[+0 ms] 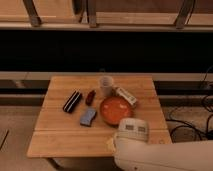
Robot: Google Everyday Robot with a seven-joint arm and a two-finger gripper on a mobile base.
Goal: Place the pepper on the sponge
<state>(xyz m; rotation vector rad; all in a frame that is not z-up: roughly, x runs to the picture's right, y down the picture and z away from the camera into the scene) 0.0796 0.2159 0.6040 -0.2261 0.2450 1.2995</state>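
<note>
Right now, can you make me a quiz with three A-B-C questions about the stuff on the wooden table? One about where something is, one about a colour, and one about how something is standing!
1. Where is the small, glossy dark red pepper compared with the blue-grey rectangular sponge?
A. On top of it
B. Just beyond it on the wooden table, apart from it
C. Under it

2. What colour is the round dish?
A. Green
B. Blue
C. Orange-red

3. How is the pale see-through cup standing?
A. Upright
B. Tipped on its side
C. Upside down

Answers:
1 B: bare wood shows between pepper and sponge.
2 C: the dish is orange-red all over.
3 A: its open mouth faces up.

The gripper is in sight. The pale robot arm shows too, at the bottom right.
</note>
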